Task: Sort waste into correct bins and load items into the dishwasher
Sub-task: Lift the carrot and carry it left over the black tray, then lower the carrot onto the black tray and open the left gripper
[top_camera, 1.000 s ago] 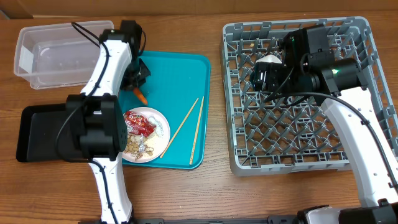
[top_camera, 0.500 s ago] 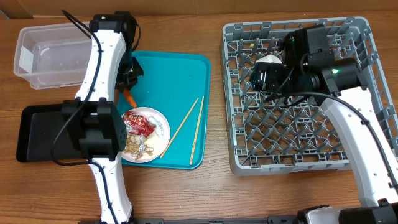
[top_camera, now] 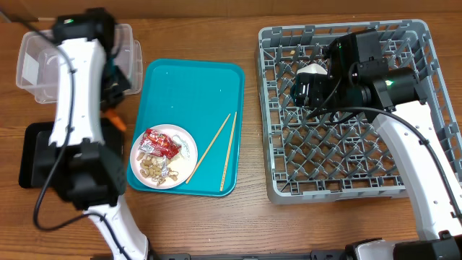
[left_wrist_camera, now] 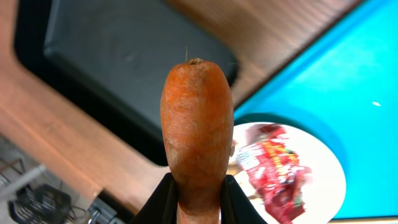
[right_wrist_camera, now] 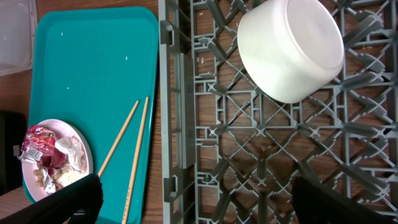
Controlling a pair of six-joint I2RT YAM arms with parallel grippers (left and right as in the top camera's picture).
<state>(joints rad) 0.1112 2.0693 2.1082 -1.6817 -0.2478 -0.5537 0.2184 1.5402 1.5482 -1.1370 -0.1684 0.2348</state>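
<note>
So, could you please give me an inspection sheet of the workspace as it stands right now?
Surface: wooden table, no spills seen.
Job's things: carrot held aloft near the black tray; clear tub beside it; white bowl in the grey rack; chopsticks on the teal tray; plate carries red wrapper, white wrapper and peanuts.
Clutter: nothing seen.
Grippers: left fingers shut on carrot; right fingers open above the rack, apart from the bowl.
Cables: black cables run along both arms.
Surroundings: metal and black gear past the table edge.
</note>
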